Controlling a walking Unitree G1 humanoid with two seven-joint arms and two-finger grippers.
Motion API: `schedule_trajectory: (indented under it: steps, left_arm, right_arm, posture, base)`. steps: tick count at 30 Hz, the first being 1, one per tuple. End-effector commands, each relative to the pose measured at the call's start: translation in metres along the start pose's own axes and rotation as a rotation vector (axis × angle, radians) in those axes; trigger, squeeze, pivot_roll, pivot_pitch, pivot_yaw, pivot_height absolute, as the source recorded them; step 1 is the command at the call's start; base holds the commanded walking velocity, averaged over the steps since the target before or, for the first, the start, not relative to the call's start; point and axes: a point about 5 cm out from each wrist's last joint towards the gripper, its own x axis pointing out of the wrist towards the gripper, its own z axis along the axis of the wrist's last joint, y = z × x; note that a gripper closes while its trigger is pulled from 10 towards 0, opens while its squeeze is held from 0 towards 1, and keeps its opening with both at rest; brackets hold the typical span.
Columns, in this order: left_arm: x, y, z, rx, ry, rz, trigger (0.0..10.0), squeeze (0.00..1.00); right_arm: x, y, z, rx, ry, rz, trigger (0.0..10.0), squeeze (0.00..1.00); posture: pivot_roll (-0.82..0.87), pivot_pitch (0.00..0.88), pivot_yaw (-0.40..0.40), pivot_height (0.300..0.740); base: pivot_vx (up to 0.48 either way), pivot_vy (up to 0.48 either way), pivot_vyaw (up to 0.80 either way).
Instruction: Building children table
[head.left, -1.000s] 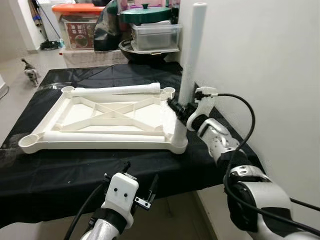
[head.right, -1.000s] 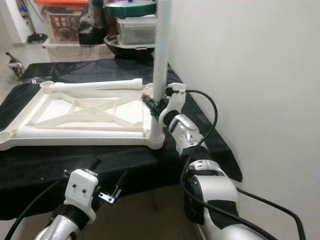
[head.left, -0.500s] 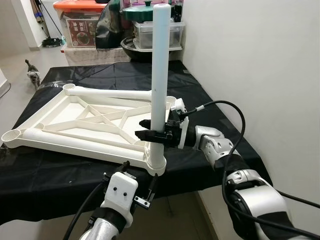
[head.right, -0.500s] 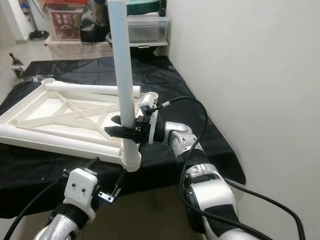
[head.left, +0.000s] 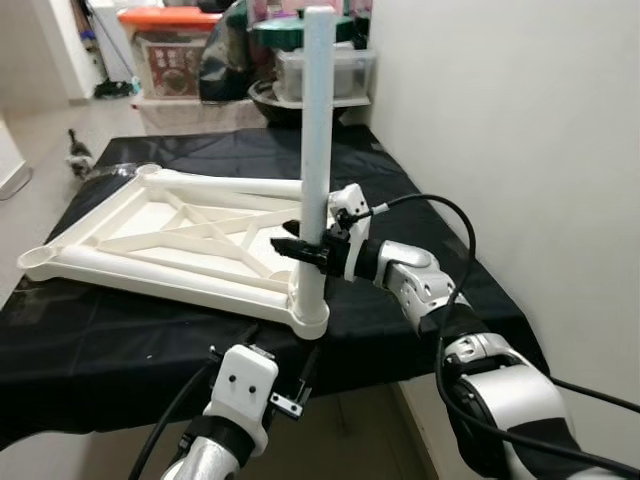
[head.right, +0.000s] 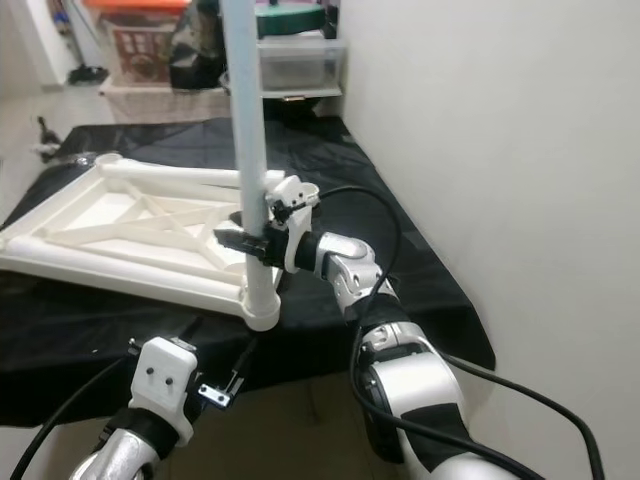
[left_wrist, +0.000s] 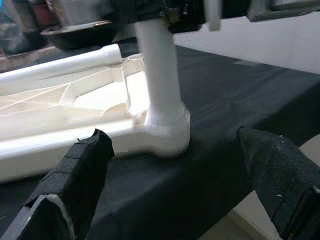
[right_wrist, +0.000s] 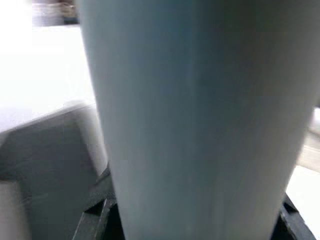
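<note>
The white frame (head.left: 180, 235) has swung further round on the black table (head.left: 420, 210) since a moment ago. My right gripper (head.left: 303, 250) stays clamped on the upright leg (head.left: 316, 130) in its near corner socket. My left gripper (left_wrist: 175, 165) hangs open above the table edge; its wrist view shows the socket close up.

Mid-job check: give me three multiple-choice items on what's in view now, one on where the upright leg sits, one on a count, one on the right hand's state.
1. Where does the upright leg stand?
A. In the tabletop's near corner socket
B. Flat on the black cloth
C. In the far left socket

2. How many white legs show?
A. One
B. Three
C. Four

3. What is the right hand doing?
A. Hanging idle
B. Open above the tabletop
C. Shut on the upright leg

Key: 1 A, its foot sits in that socket; 2 B, one upright, two loose legs lying along the far and near edges; 3 C, its fingers clamp the tube.
</note>
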Motion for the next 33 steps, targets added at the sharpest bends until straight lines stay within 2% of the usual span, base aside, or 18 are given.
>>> schedule_trajectory:
  steps: [1, 2, 3, 5, 7, 13, 14, 16, 17, 22, 23, 24, 25, 28, 29, 31, 32, 33]
  left_arm:
    - [-0.001, 0.000, -0.004, -0.003, 0.017, 0.000, 10.0, 0.00]
    - [-0.001, 0.000, -0.004, -0.003, 0.017, 0.000, 10.0, 0.00]
    - [-0.001, -0.001, -0.004, -0.003, 0.017, -0.004, 10.0, 0.00]
    - [-0.001, -0.001, -0.004, -0.003, 0.017, -0.004, 10.0, 0.00]
    - [-0.001, -0.002, -0.004, -0.002, 0.017, -0.006, 10.0, 0.00]
    - [-0.001, -0.002, -0.004, 0.000, 0.017, -0.005, 10.0, 0.00]
    - [-0.001, -0.002, -0.005, 0.000, 0.017, -0.005, 10.0, 0.00]
    - [-0.002, -0.002, -0.005, 0.000, 0.018, -0.005, 10.0, 0.00]
    - [-0.002, -0.003, -0.005, -0.002, 0.019, -0.006, 10.0, 0.00]
    - [-0.002, -0.004, -0.006, -0.004, 0.022, -0.007, 10.0, 0.00]
    - [-0.002, -0.004, -0.007, -0.004, 0.022, -0.007, 10.0, 0.00]
    - [-0.002, -0.004, -0.007, -0.004, 0.022, -0.007, 10.0, 0.00]
    - [-0.002, -0.004, -0.007, -0.004, 0.022, -0.007, 10.0, 0.00]
    - [-0.001, -0.004, -0.006, -0.003, 0.020, -0.009, 10.0, 0.00]
    - [-0.001, -0.003, -0.006, -0.003, 0.019, -0.009, 10.0, 0.00]
    - [-0.001, -0.003, -0.006, -0.003, 0.019, -0.009, 10.0, 0.00]
    - [-0.001, -0.003, -0.006, -0.002, 0.018, -0.008, 10.0, 0.00]
    - [-0.001, -0.003, -0.006, -0.001, 0.018, -0.007, 10.0, 0.00]
  right_arm:
    - [-0.012, -0.029, -0.015, 0.042, 0.069, -0.356, 0.0, 0.00]
    - [-0.012, -0.029, -0.015, 0.042, 0.069, -0.356, 0.0, 0.00]
    - [-0.019, -0.039, -0.021, 0.051, 0.089, -0.540, 0.0, 0.00]
    - [-0.019, -0.039, -0.021, 0.051, 0.089, -0.540, 0.0, 0.00]
    - [-0.025, -0.041, -0.030, 0.082, 0.102, -0.715, 0.0, 0.00]
    - [-0.024, -0.033, -0.032, 0.105, 0.091, -0.807, 0.0, 0.00]
    - [-0.019, -0.026, -0.030, 0.138, 0.066, -0.766, 10.0, 0.00]
    - [-0.014, -0.020, -0.027, 0.171, 0.036, -0.719, 10.0, 0.00]
    - [-0.010, -0.015, -0.022, 0.184, -0.006, -0.658, 10.0, 1.00]
    - [-0.005, -0.015, -0.004, 0.178, -0.101, -0.623, 10.0, 1.00]
    - [-0.003, -0.013, -0.001, 0.203, -0.119, -0.555, 10.0, 0.00]
    - [-0.001, -0.011, 0.002, 0.244, -0.136, -0.486, 10.0, 0.00]
    - [-0.001, -0.011, 0.002, 0.244, -0.136, -0.486, 10.0, 0.00]
    - [0.003, -0.002, 0.008, 0.411, -0.170, -0.154, 10.0, 0.00]
    - [0.002, 0.002, 0.009, 0.408, -0.166, -0.008, 10.0, 0.00]
    - [0.002, 0.002, 0.009, 0.408, -0.166, -0.008, 10.0, 0.00]
    - [0.001, 0.005, 0.010, 0.399, -0.160, 0.079, 10.0, 0.00]
    - [-0.003, 0.010, 0.009, 0.341, -0.139, 0.239, 10.0, 0.00]
  posture:
    - [0.04, 0.023, -0.044, 0.740]
    - [0.04, 0.023, -0.044, 0.740]
    - [0.04, 0.023, -0.044, 0.740]
    - [0.04, 0.023, -0.044, 0.740]
    - [0.04, 0.014, -0.048, 0.740]
    - [0.05, 0.009, -0.052, 0.740]
    - [0.04, 0.006, -0.052, 0.740]
    - [0.04, 0.006, -0.052, 0.740]
    - [0.04, 0.000, -0.051, 0.740]
    - [0.04, 0.000, -0.051, 0.740]
    - [0.04, 0.000, -0.051, 0.740]
    - [0.04, 0.000, -0.051, 0.740]
    - [0.04, 0.000, -0.051, 0.740]
    - [0.04, 0.001, -0.051, 0.740]
    - [0.04, 0.002, -0.051, 0.740]
    - [0.04, 0.002, -0.051, 0.740]
    - [0.04, 0.002, -0.051, 0.740]
    - [0.04, 0.005, -0.053, 0.740]
  base:
    - [0.000, 0.000, 0.00]
    - [0.000, 0.000, 0.00]
    - [0.000, 0.000, 0.00]
    - [0.000, 0.000, 0.00]
    - [0.000, 0.000, 0.00]
    - [0.000, 0.000, 0.00]
    - [0.000, 0.000, 0.00]
    - [0.000, 0.000, 0.00]
    - [0.000, 0.000, 0.00]
    - [0.000, 0.000, 0.00]
    - [0.000, 0.000, 0.00]
    - [0.000, 0.000, 0.00]
    - [0.000, 0.000, 0.00]
    - [0.000, 0.000, 0.00]
    - [0.000, 0.000, 0.00]
    - [0.000, 0.000, 0.00]
    - [0.000, 0.000, 0.00]
    - [0.000, 0.000, 0.00]
